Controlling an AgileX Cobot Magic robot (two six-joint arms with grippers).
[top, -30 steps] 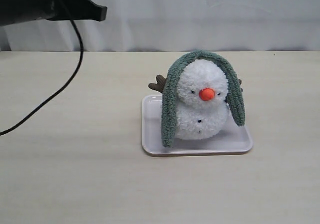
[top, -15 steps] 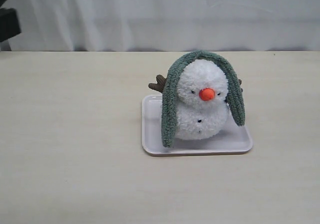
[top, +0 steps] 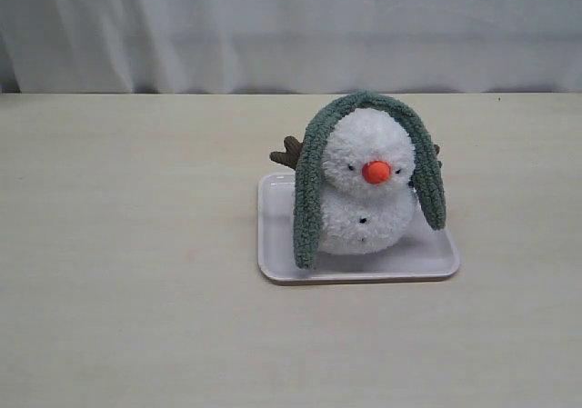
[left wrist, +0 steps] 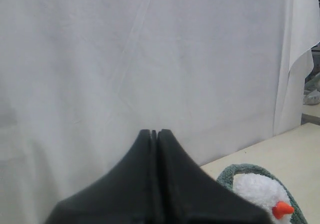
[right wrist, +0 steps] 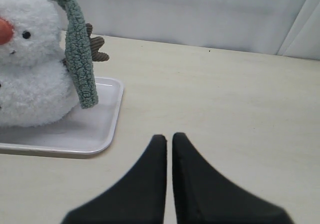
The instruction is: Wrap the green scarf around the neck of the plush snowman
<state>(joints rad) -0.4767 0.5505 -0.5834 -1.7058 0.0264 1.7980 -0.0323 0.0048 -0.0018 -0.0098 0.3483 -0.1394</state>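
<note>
The plush snowman sits upright on a white tray, its orange nose facing the camera. Over the top of its head lies the green scarf, one end hanging down each side of the body, not round the neck. Neither gripper shows in the exterior view. My left gripper is shut on nothing, held high, with the snowman and scarf low beside it. My right gripper is shut and empty above the table, apart from the tray, snowman and scarf end.
A pale wooden table carries the tray. White curtain closes off the back edge. A brown antler-like arm sticks out behind the snowman on the left of the exterior view.
The left arm and its black cable have pulled out of the exterior view at the upper left. Snowman, scarf and tray have not moved.
</note>
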